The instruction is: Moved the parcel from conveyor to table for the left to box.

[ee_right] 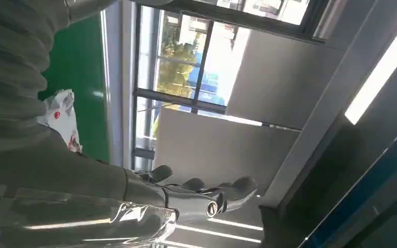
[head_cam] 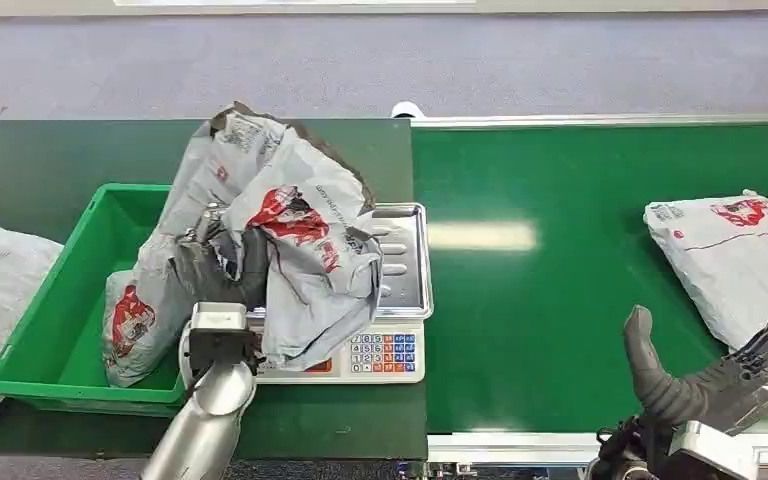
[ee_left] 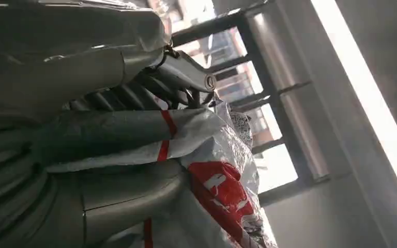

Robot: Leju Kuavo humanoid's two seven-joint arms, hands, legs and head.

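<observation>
Your left hand [head_cam: 222, 268] grips the crumpled grey parcel [head_cam: 290, 235], lifted above the scale [head_cam: 400, 300] beside the green bin [head_cam: 55, 300]. Your right hand [head_cam: 730, 375] hangs spread and empty, a second parcel [head_cam: 730, 255] just beyond its fingers.

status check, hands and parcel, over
Left hand grips grey parcel over scale, beside green bin. Right hand open, empty, near second parcel on conveyor. Nothing blocking.
</observation>
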